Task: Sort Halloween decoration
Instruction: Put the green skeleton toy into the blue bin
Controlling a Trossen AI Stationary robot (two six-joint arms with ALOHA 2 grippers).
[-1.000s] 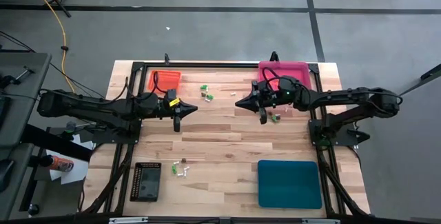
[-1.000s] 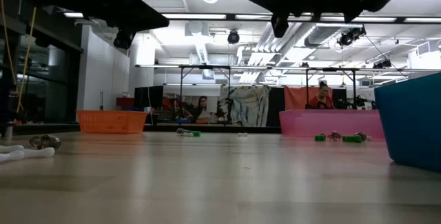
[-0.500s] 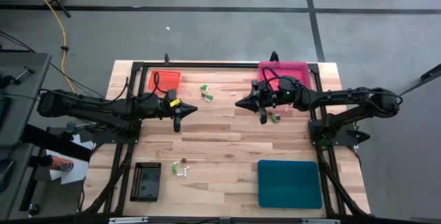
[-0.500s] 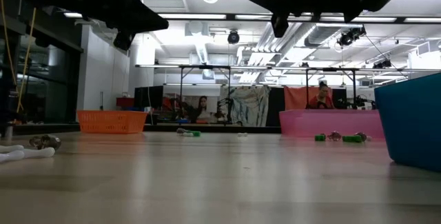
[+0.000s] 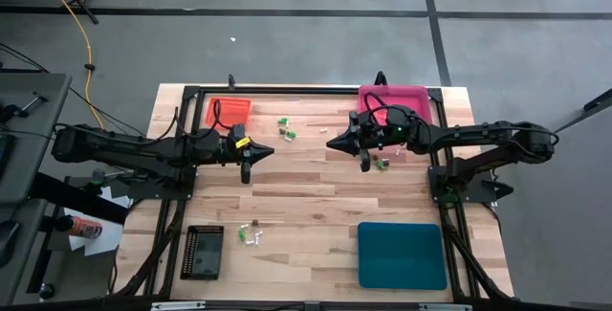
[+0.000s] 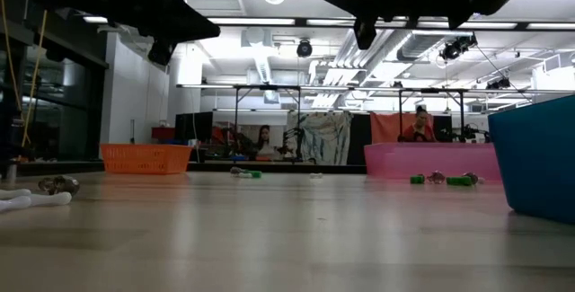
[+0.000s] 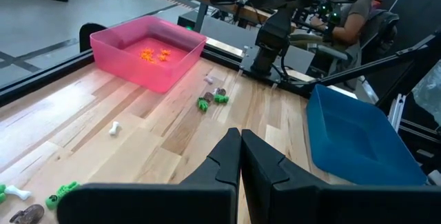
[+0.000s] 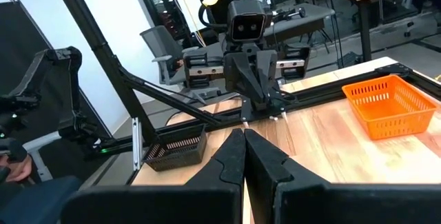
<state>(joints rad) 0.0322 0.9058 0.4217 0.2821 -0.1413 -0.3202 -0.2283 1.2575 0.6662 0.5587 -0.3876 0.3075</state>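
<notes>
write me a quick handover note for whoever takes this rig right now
Left end effector: shut, empty, above mid-table near the orange tray.
Right end effector: shut, empty, above the table beside the pink tray.
Trinkets: loose clusters near the orange tray, by the pink tray and beside the black tray; some orange trinkets already lie in the pink tray.
Left: every loose cluster. The teal tray looks unused.

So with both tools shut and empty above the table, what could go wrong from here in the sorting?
1. The trinkets near the pink tray lie bunched together, so the right tool beside them may pinch two kinds at once.
2. The pieces near the black tray are tiny, and the left tool could push them aside instead of gripping.
3. Orange pieces already sit in the pink tray, not the orange tray, so mis-sorting is possible.
</notes>
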